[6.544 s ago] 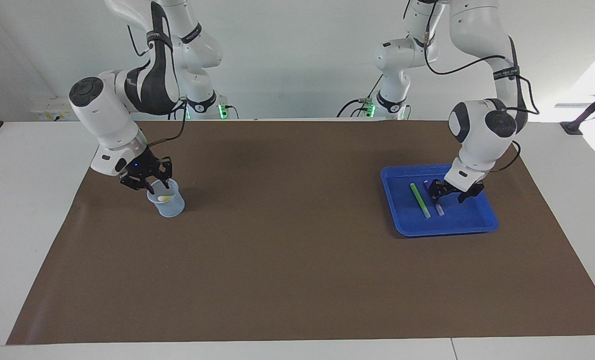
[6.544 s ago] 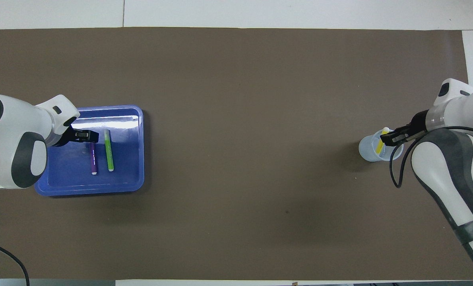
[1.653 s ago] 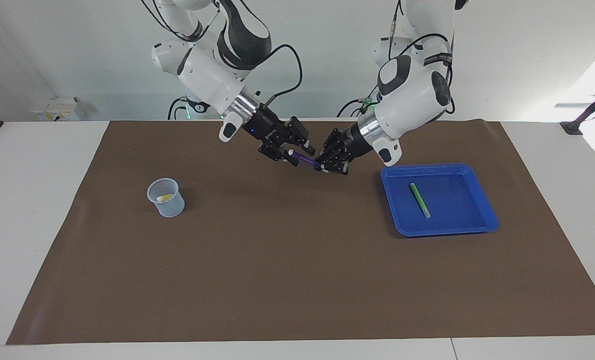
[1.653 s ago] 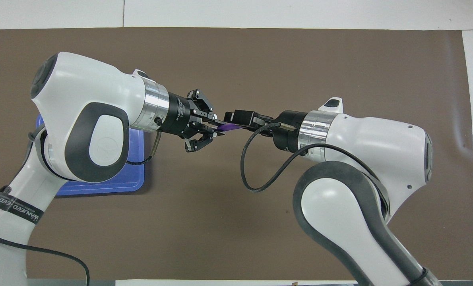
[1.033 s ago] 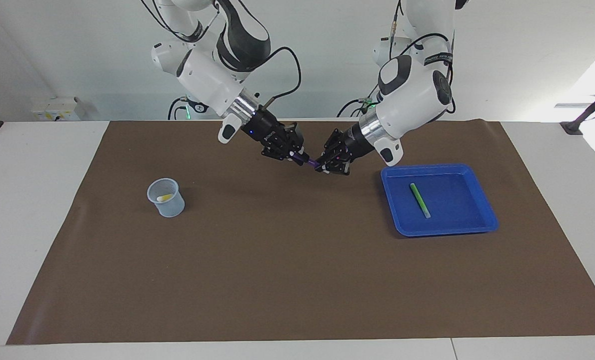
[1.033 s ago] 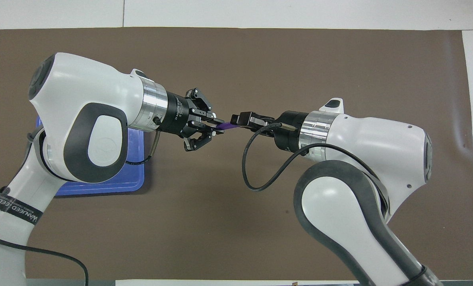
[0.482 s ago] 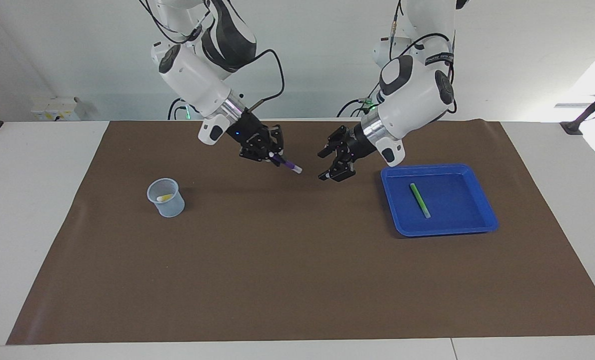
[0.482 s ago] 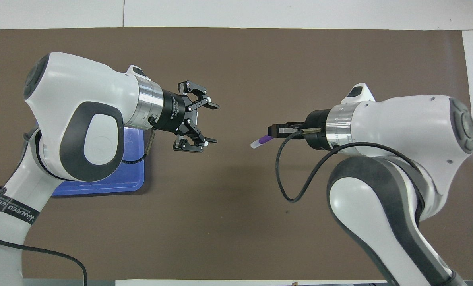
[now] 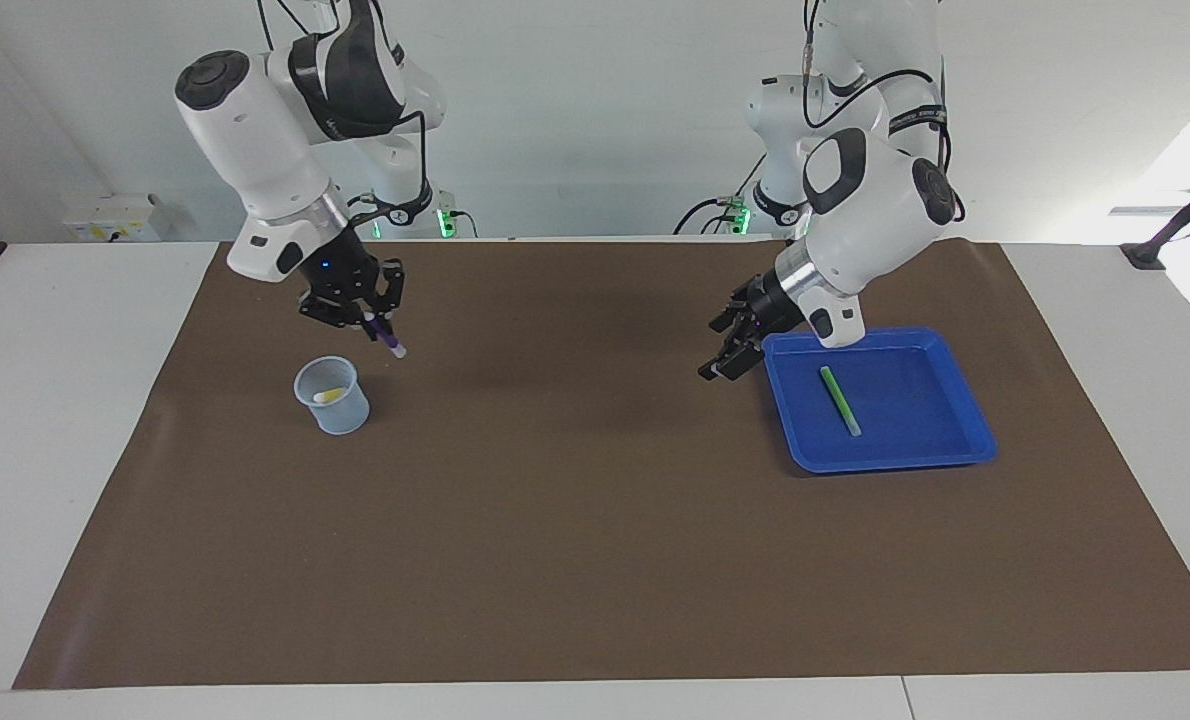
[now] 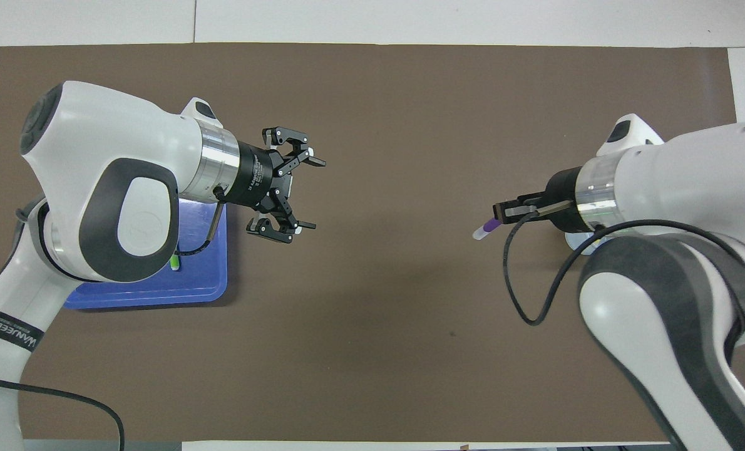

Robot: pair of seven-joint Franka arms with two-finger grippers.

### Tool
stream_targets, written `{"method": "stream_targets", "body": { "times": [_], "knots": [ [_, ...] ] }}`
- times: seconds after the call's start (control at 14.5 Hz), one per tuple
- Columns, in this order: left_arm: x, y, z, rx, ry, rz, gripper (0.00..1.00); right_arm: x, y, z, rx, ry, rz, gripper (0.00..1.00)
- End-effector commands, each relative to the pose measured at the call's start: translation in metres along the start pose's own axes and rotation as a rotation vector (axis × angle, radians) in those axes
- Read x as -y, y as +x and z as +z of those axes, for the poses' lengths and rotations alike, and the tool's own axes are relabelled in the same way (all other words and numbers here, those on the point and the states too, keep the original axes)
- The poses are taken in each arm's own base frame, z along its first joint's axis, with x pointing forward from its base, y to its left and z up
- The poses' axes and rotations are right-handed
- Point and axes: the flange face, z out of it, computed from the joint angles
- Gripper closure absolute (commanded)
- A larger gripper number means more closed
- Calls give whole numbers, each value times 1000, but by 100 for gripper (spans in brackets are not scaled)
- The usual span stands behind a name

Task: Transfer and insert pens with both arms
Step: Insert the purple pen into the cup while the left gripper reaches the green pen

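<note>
right tool (image 9: 370, 317) clamps purple pen (image 9: 387, 338) above cup (image 9: 332, 396) | left tool (image 10: 294, 193) agape, empty, beside tray (image 9: 967, 452) | wrist strap: "WANJEED"

Bare brown mat (image 9: 575, 500) lies open between cup (image 9: 333, 396) and blue tray (image 9: 880, 450); only those two stand on the bench (image 9: 55, 400).

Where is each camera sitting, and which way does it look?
Facing view: high across the table, looking at the robots; both arms show from their bases, the right tool holding the purple pen above the mat beside the cup.
Overhead view: high above the robots' end, looking steeply down; both forearms show, the left tool open.
Both views share the pen, the blue tray, the brown mat and both tools, mirrored.
</note>
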Motion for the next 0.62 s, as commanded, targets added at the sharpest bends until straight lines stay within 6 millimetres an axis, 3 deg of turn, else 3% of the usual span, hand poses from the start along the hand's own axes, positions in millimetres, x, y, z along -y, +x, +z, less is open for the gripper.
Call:
{"method": "stream_targets", "body": {
  "times": [0.0, 0.14, 0.55],
  "knots": [
    [46, 37, -9, -55, 48, 194, 0, -31, -10, 4, 60, -87, -137, 100],
    [58, 62, -9, -92, 95, 339, 0, -59, -20, 13, 72, -93, -138, 100],
    [71, 121, 4, -219, 351, 829, 0, -53, -24, 55, 66, -67, -41, 100]
  ]
}}
